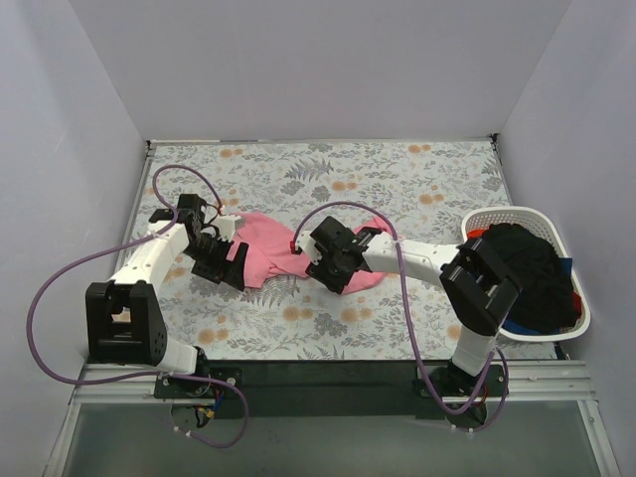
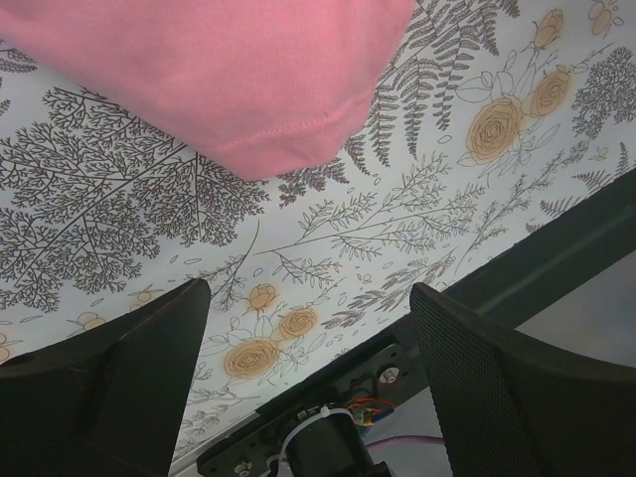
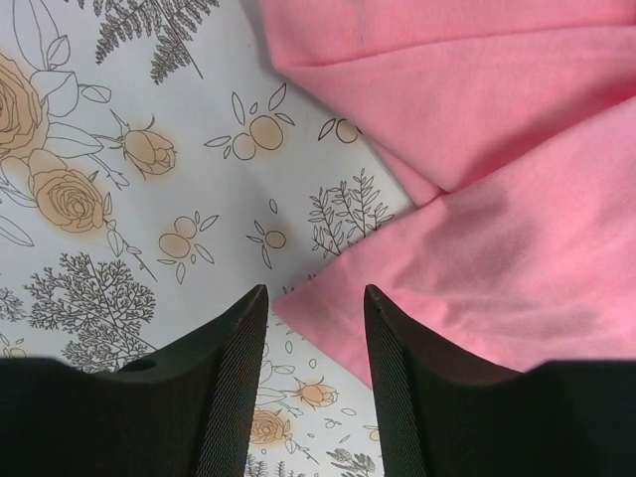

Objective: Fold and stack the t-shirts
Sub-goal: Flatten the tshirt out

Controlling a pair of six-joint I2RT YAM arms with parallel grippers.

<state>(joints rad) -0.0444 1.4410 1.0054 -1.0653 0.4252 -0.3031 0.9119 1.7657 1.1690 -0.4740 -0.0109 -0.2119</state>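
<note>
Both the left gripper (image 2: 308, 298) and right gripper (image 3: 315, 293) hover empty along the front edge of the salmon-pink t-shirt (image 1: 266, 244), apparently poised to pinch its hems for folding.

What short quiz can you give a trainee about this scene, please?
1. True or false: the left gripper holds the pink t-shirt.
2. Where do the dark shirts lie? A. on a chair; B. in the white basket; C. under the pink t-shirt.
3. Fill in: the right gripper, above the pink hem, is ____.
Key: 1 false; 2 B; 3 closing.
</note>
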